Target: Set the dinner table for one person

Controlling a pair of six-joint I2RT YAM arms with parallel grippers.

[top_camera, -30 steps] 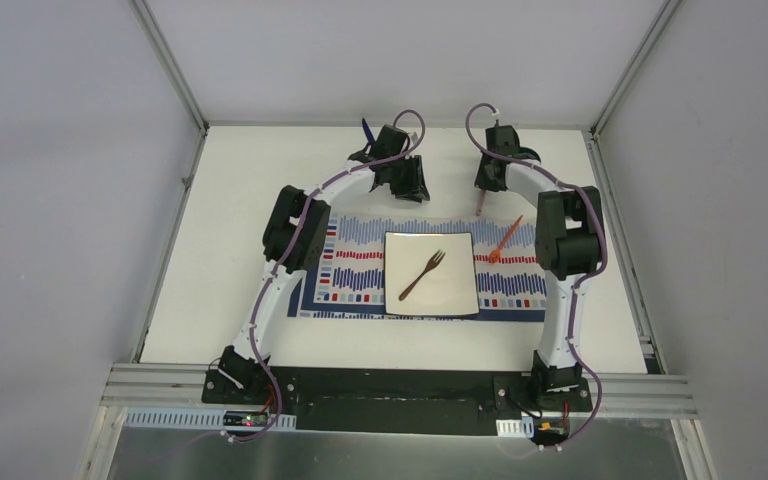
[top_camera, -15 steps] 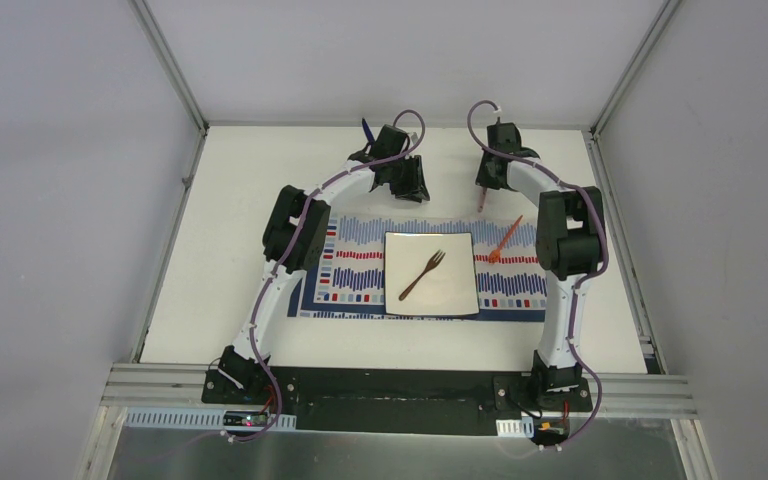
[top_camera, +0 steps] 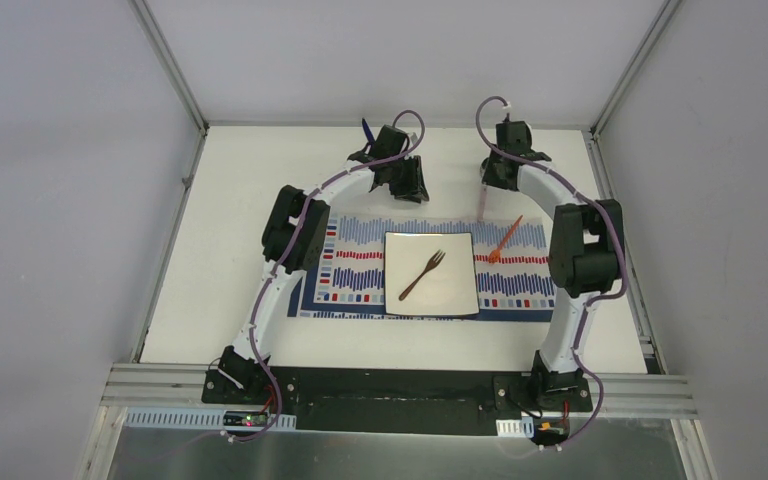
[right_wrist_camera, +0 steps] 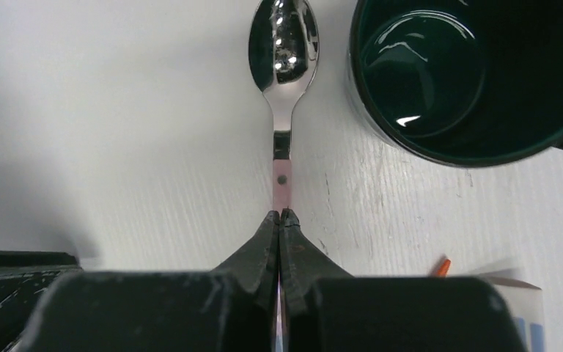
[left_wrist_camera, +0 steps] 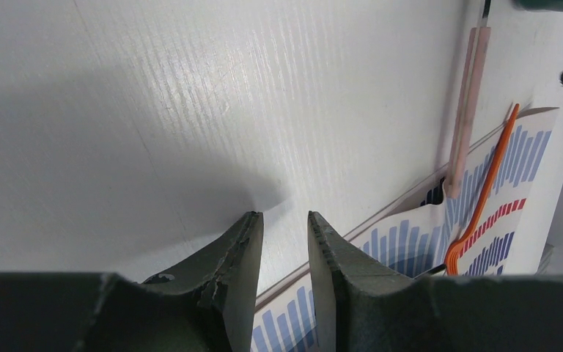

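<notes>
On the white dinner table (top_camera: 230,250) lies a striped placemat (top_camera: 355,285) with a square white plate (top_camera: 450,295); a brown fork (top_camera: 422,274) rests on the plate. An orange fork (top_camera: 505,238) lies on the mat to the plate's right. My right gripper (right_wrist_camera: 282,215) is shut and empty above the pink handle of a metal spoon (right_wrist_camera: 284,44), whose handle (top_camera: 482,200) points toward the mat's far edge. My left gripper (left_wrist_camera: 284,220) hovers over the mat's far edge, its fingers (left_wrist_camera: 238,249) a little apart with nothing between them.
A dark green mug (right_wrist_camera: 476,73) stands just right of the spoon's bowl. A blue item (top_camera: 367,130) pokes up behind the left wrist at the far edge. In the left wrist view the pink handle (left_wrist_camera: 468,110) and the orange fork (left_wrist_camera: 484,198) lie side by side.
The right arm has risen a little, leaving the spoon on the table. The left arm has stayed still.
</notes>
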